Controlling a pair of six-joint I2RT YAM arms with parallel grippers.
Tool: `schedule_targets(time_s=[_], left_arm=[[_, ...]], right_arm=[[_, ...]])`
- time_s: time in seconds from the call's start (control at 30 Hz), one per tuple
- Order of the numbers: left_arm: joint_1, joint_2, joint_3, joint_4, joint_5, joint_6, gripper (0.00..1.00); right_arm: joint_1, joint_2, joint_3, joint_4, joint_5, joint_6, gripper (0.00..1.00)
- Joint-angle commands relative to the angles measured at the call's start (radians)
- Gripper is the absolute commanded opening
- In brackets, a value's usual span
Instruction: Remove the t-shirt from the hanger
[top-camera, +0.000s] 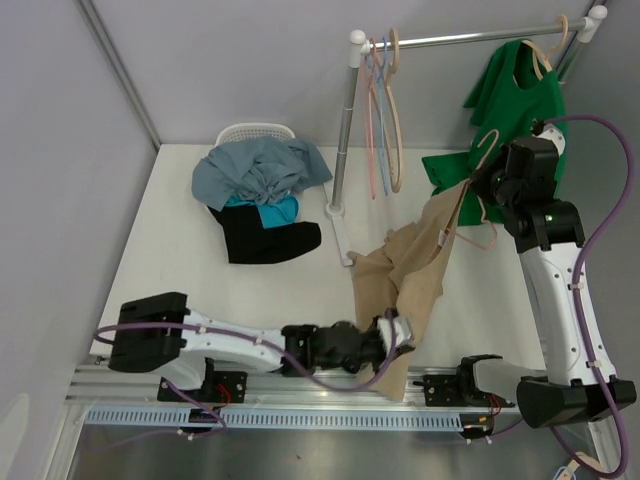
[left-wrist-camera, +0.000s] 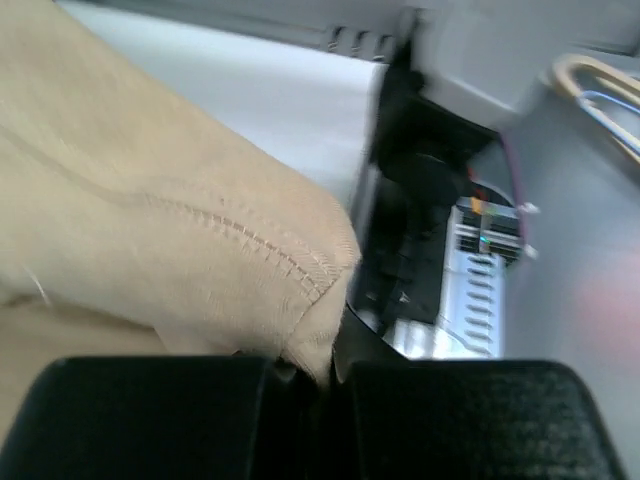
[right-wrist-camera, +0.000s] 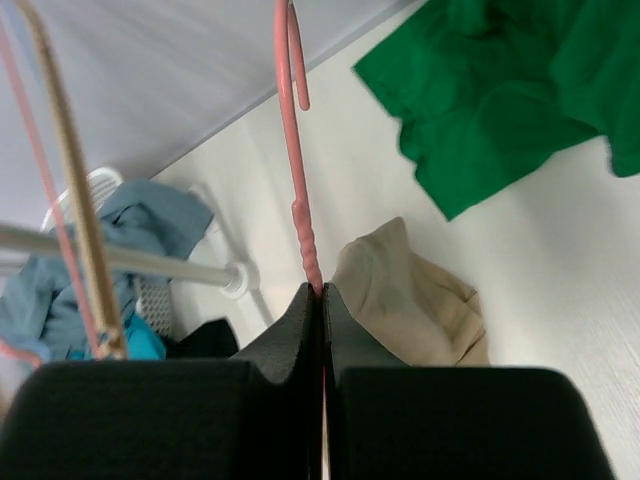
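A: Item one, left pincer (left-wrist-camera: 320, 385): fingers pressed together on the stitched hem of the beige t-shirt (left-wrist-camera: 170, 230), low down, near the front edge of the tabletop (top-camera: 180, 260).

B: We enter it so. Item two, right pincer (right-wrist-camera: 320, 300): pressed together on the thin stem of the pink hanger (right-wrist-camera: 293, 150), just under the hook, held up in the air.

A: Item three, location of the t-shirt: it runs from the hanger down and leftward to the left pincer, part of it bunched on the tabletop. We cannot tell how much of the neck sits on the hanger's shoulders.

B: Adjacent stock: green garment (top-camera: 515, 90) hung at the rail (top-camera: 470, 38), near the right pincer. Spare hangers (top-camera: 397, 120) are on the same rail. Mixed clothes (top-camera: 260, 185) are heaped in a white basket (top-camera: 255, 130), well apart.

A: Hazards, as we judge them. First: the hem hold is at the very edge of the cloth, so a hard pull could slide it free.

B: Second: the stem is narrow. If the neck catches on a shoulder, the pull could twist the hanger in the right pincer or drag it out.

A: Third: the hook hangs on nothing and is near the green garment, so a swing might snag it.

B: We would note a slow, slanting pull as the safer handling.
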Motion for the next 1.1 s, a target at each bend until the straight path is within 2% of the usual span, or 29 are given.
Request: schedule_targets(time_s=[0.0, 0.03, 0.07, 0.17, 0.27, 0.33, 0.37, 0.43, 0.47, 0.53, 0.6, 0.67, 0.7, 0.73, 0.8, 0.87, 0.9, 0.93, 1.07], left_arm=[[0.164, 0.069, 0.212, -0.14, 0.048, -0.154, 0.01], [0.212, 0.13, 0.26, -0.27, 0.126, -0.217, 0.01], [0.293, 0.164, 0.397, -0.331, 0.153, -0.24, 0.01], [0.417, 0.275, 0.542, -0.469, 0.217, -0.314, 0.01], [0.519, 0.345, 0.605, -0.552, 0.234, -0.395, 0.01], [0.56, 0.361, 0.601, -0.57, 0.259, -0.466, 0.01], [0.59, 0.352, 0.552, -0.569, 0.291, -0.484, 0.01], [0.599, 0.324, 0.504, -0.538, 0.3, -0.507, 0.01], [0.598, 0.306, 0.434, -0.537, 0.299, -0.509, 0.01], [0.59, 0.218, 0.353, -0.535, 0.306, -0.533, 0.01], [0.587, 0.099, 0.28, -0.561, 0.348, -0.529, 0.01], [0.588, 0.002, 0.274, -0.668, 0.336, -0.49, 0.01], [0.588, -0.051, 0.286, -0.731, 0.281, -0.434, 0.01], [0.588, -0.154, 0.301, -0.853, 0.255, -0.403, 0.01], [0.599, -0.24, 0.393, -0.96, 0.225, -0.342, 0.01], [0.628, -0.309, 0.522, -1.093, 0.323, -0.305, 0.01], [0.633, -0.311, 0.565, -1.154, 0.355, -0.282, 0.01], [0.636, -0.294, 0.649, -1.292, 0.381, -0.273, 0.01], [0.637, -0.248, 0.889, -1.554, 0.353, -0.246, 0.0]], right_arm=[[0.039, -0.075, 0.037, 0.035, -0.107, -0.038, 0.0], [0.042, -0.089, 0.035, 0.026, -0.141, -0.05, 0.0], [0.045, -0.103, 0.035, 0.003, -0.208, -0.066, 0.0], [0.045, -0.121, 0.083, -0.095, -0.292, -0.161, 0.0], [0.045, -0.12, 0.166, -0.175, -0.243, -0.239, 0.0], [0.043, -0.152, 0.17, -0.137, -0.169, -0.274, 0.0], [0.045, -0.164, 0.167, -0.114, -0.152, -0.29, 0.0], [0.045, -0.211, 0.126, 0.007, -0.117, -0.316, 0.0], [0.043, -0.227, 0.1, 0.056, -0.114, -0.354, 0.0], [0.043, -0.239, 0.06, 0.18, -0.115, -0.385, 0.0], [0.043, -0.21, 0.057, 0.222, -0.129, -0.406, 0.0], [0.042, -0.161, 0.052, 0.299, -0.167, -0.417, 0.0], [0.042, -0.143, 0.052, 0.327, -0.187, -0.423, 0.0], [0.042, -0.123, 0.054, 0.375, -0.193, -0.429, 0.0], [0.042, -0.065, 0.074, 0.422, -0.232, -0.438, 0.0], [0.04, -0.019, 0.103, 0.462, -0.238, -0.442, 0.0], [0.039, 0.032, 0.148, 0.48, -0.24, -0.448, 0.0], [0.039, 0.058, 0.173, 0.486, -0.243, -0.449, 0.0], [0.036, 0.187, 0.316, 0.514, -0.25, -0.462, 0.0]])
